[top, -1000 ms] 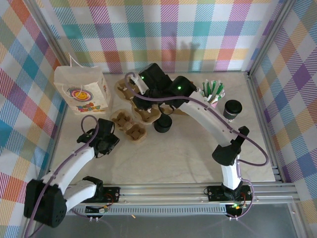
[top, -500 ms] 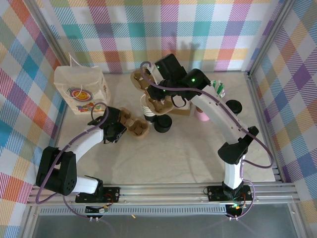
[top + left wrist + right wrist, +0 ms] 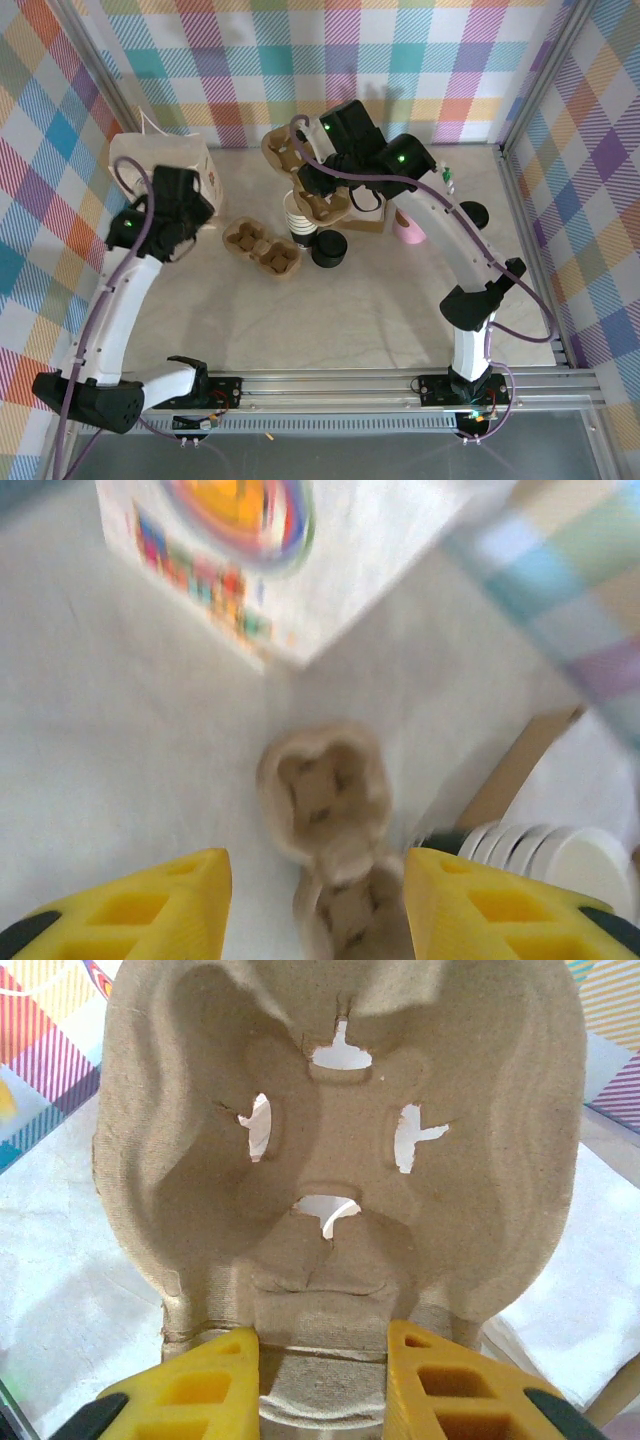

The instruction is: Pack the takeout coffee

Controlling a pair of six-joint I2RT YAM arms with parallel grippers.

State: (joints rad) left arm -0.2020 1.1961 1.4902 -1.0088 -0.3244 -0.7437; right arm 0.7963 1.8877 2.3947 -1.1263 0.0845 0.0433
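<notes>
The takeout coffee (image 3: 328,248), a small dark cup with a black lid, stands mid-table; a second black-lidded cup (image 3: 474,212) stands at the right, half behind the right arm. My right gripper (image 3: 322,1360) is shut on the narrow middle of a brown cardboard cup carrier (image 3: 340,1110), held tilted in the air (image 3: 285,157) above the table's back middle. My left gripper (image 3: 315,880) hangs open high over another cardboard carrier (image 3: 330,800) that lies on the table (image 3: 262,250), close to the white paper bag (image 3: 165,160). Nothing sits between its fingers.
A stack of lidless cream-rimmed cups (image 3: 298,225) stands just left of the coffee. A pink cup (image 3: 408,232) of sticks sits behind the right arm. The plaid walls close in the back and sides; bare tabletop (image 3: 360,310) lies in front.
My left arm has risen off the table carrier and swung back left toward the bag, its jaws wider. My right arm has lifted its carrier a little higher.
</notes>
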